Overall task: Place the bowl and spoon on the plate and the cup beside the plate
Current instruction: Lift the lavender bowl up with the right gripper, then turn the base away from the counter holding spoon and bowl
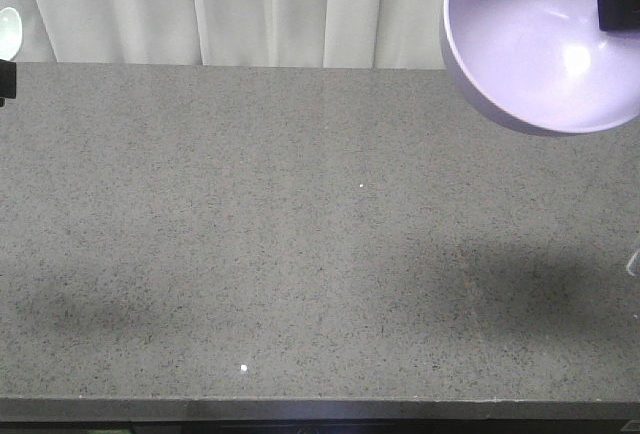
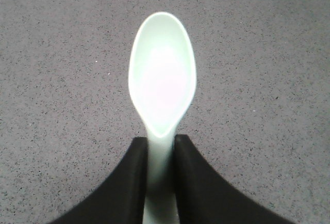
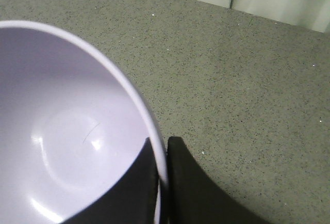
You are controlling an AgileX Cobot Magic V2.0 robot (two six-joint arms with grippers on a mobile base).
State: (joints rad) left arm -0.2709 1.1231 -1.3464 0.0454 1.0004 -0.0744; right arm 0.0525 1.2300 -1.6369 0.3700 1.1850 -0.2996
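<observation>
One bowl (image 1: pixel 540 44) is counted at 2 o'clock, one spoon (image 1: pixel 7 29) at 10 o'clock; two grippers are shown, left gripper (image 2: pixel 161 142) and right gripper (image 3: pixel 162 141).

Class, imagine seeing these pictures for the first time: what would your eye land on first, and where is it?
The lavender bowl, held aloft at the front view's top right, its rim pinched by the right gripper. Next, the mint spoon, gripped by its handle in the left gripper above the grey speckled countertop.
</observation>
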